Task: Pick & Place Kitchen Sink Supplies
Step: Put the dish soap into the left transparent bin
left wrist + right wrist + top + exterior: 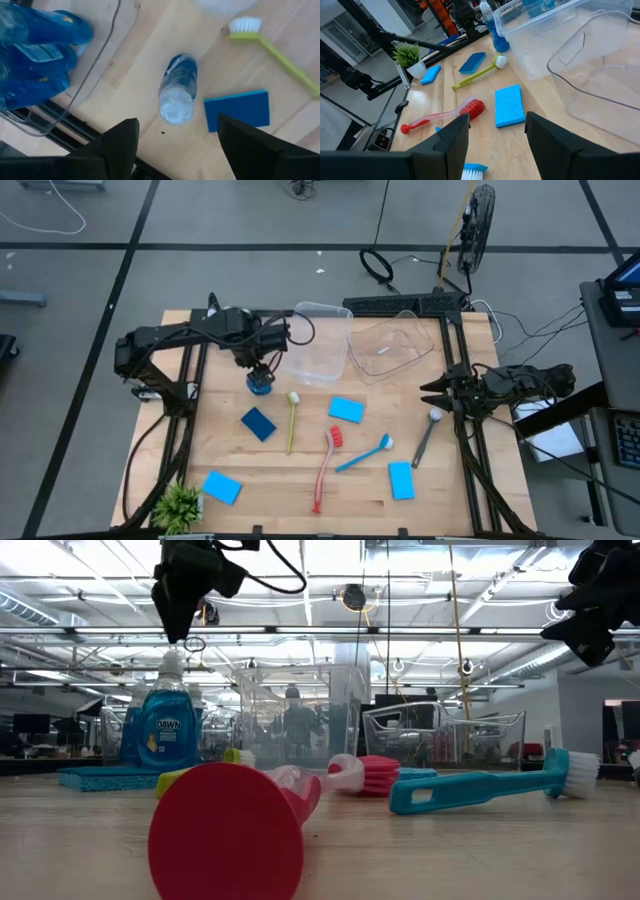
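- Wooden desk (300, 480) sits on a grey floor, with black arm frames along its left and right edges and open floor all round.
- Left gripper (258, 364) hangs directly above an upright bottle of blue liquid (260, 384); in the left wrist view its fingers (117, 145) stand wide apart with the bottle (177, 90) below them and nothing held — the low view shows a clear gap above the cap (172, 665).
- That bottle stands near the desk's back left, just beside the left clear tub (318, 340), with a dark blue sponge (258, 423) close in front.
- Second clear tub (392, 345) touches or nearly touches the first; from above I cannot tell which.
- Right gripper (432, 390) waits over the right edge, fingers apart and empty, near the grey brush (426, 436).
- Middle of the desk is crowded: yellow-green brush (292, 420), red brush (326, 465), blue brush (363, 454) and a light blue sponge (346, 410) lie close together, the red and blue ones seemingly almost meeting.
- Two more light blue sponges — one at front left (221, 487), one at front right (401, 479) — lie well apart.
- Small green plant (180, 505) occupies the front left corner.
- Bare wood lies between the front sponges, on either side of the red brush.
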You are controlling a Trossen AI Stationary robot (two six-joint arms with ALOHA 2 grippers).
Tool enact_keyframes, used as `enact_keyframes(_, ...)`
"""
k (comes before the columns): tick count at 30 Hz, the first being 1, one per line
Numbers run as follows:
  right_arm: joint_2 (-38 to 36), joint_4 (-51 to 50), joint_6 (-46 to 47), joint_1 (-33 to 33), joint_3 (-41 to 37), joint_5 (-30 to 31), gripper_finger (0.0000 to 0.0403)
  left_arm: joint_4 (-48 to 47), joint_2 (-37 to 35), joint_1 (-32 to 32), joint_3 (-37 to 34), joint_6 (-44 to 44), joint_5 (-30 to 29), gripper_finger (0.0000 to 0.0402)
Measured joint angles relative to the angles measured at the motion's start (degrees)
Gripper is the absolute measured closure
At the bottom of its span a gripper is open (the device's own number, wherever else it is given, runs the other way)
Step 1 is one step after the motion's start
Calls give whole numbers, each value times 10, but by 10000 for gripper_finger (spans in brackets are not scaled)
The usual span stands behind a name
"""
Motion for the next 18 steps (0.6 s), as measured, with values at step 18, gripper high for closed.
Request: enact_keyframes(18, 0, 0, 5, 0, 0, 1, 220, 40, 0, -11, -90, -2, -25, 122)
